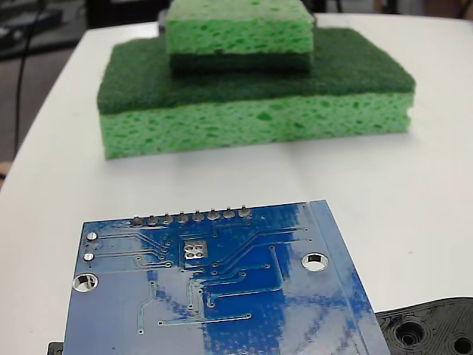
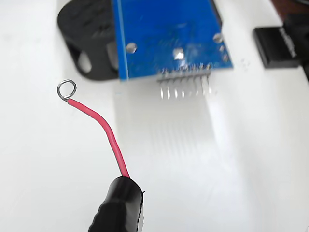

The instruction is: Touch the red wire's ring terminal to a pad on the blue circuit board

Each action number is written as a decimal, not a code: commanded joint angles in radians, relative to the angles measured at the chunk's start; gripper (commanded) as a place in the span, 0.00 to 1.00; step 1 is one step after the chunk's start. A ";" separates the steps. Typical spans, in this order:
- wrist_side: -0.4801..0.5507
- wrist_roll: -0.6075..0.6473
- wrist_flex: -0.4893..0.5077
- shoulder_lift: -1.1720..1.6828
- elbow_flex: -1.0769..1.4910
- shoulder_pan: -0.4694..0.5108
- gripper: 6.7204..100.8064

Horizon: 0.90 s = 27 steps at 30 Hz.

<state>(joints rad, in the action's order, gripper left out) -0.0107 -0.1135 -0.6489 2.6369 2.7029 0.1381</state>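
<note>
The ring terminal (image 2: 66,89) hangs in open air over the white surface (image 2: 203,159), well short of the blue circuit board (image 2: 164,36) and off to the left of it in the wrist view. It caps the red wire (image 2: 104,129), which bends upward out of a thick black sleeve (image 2: 118,205) at the bottom edge of that view. The fingers themselves are out of sight below the sleeve, so whether they clamp it cannot be told.

The board lies glossy side up. In the fixed view its silvery pad (image 1: 194,250) with 4 dark holes sits just below the row of 8 solder points (image 1: 191,217), between 2 round mounting holes (image 1: 315,262). In the wrist view the pad (image 2: 179,54) shows as a bright patch near the pin edge.

By these views the approach step is in hand; no contact is made. The next move likely calls for carrying the ring forward and to the right, then lowering it onto the pad, clear of the solder row.

A black plastic piece (image 2: 89,46) sits under the board, and 2 stacked green sponges (image 1: 251,89) rest beyond.
</note>
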 commanded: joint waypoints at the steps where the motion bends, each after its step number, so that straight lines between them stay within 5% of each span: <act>1: 0.061 0.021 -0.005 0.143 0.095 0.012 0.99; 5: 0.097 0.029 -0.080 0.413 0.230 0.031 0.99; 15: 0.166 0.061 -0.118 0.417 0.244 0.048 0.99; 27: -0.118 -0.063 -0.141 0.417 0.241 -0.029 0.99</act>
<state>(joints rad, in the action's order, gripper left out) -0.1104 -0.1764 -0.7915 3.0526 2.9544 0.1135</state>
